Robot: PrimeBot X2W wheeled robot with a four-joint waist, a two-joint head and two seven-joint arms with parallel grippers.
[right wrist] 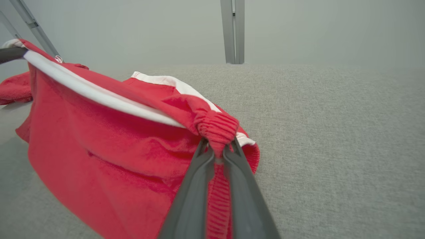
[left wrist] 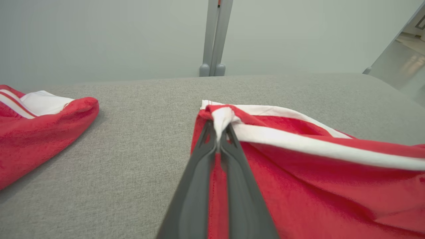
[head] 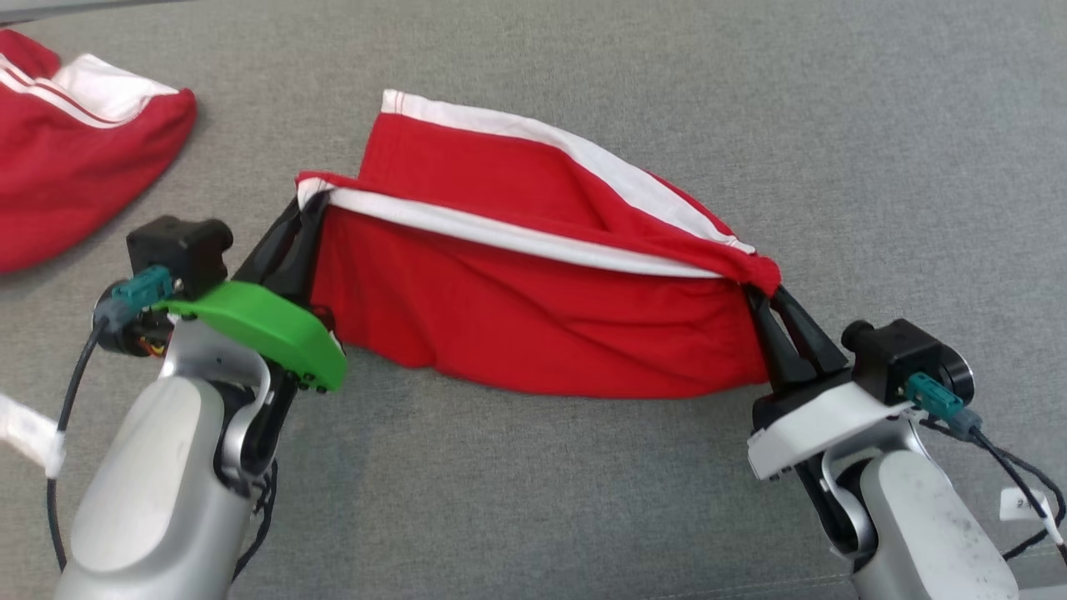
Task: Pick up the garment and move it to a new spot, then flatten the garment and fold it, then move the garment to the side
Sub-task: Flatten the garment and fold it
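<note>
- Our left tool [head: 304, 208] and right tool [head: 763, 296] pinch tight the red-and-white cloth garment [head: 533, 308] stretched between them.
- We think this is the moving step; next we lay it down flat.

Layout: shorts [head: 533, 308] spanned between two grippers over the upholstered surface [head: 875, 150].
The left gripper [head: 304, 204] pinches the left end of the shorts; the right gripper [head: 763, 292] pinches the right end, nearer the robot. The front panel hangs down between them, and the rear panel trails onto the surface behind it. A second garment [head: 75, 175] lies on the surface far left, well apart. An upright post [left wrist: 215, 36] stands behind the surface's far edge.
</note>
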